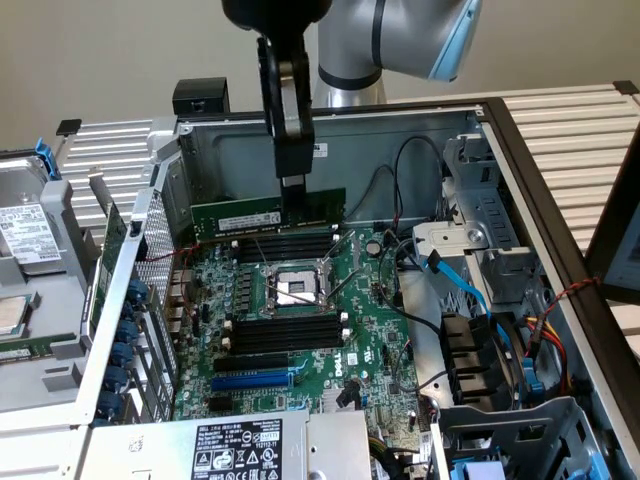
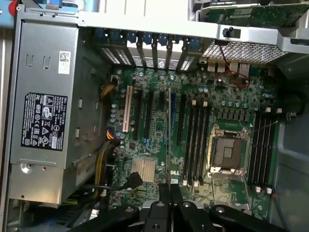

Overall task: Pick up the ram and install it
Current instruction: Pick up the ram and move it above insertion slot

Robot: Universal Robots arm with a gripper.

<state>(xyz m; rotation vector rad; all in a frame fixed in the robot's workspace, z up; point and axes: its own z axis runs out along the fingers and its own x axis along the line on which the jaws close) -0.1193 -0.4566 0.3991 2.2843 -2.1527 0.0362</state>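
Observation:
The ram (image 1: 262,215) is a long green stick with a white label. It hangs level just above the far black memory slots (image 1: 290,245), close to the case's back wall. My gripper (image 1: 292,186) comes down from above and is shut on the ram's top edge, right of its middle. In the wrist view the ram (image 2: 168,140) shows edge-on as a thin line running out from between my fingers (image 2: 163,192) over the motherboard. A second bank of black slots (image 1: 285,330) lies on the near side of the CPU socket (image 1: 292,288).
The open PC case has a metal back wall (image 1: 380,140) right behind the ram. A blue slot (image 1: 250,380) and the power supply (image 1: 235,448) lie nearer the front. Black cables (image 1: 415,160), blue cables and a drive bay (image 1: 470,250) crowd the exterior view's right.

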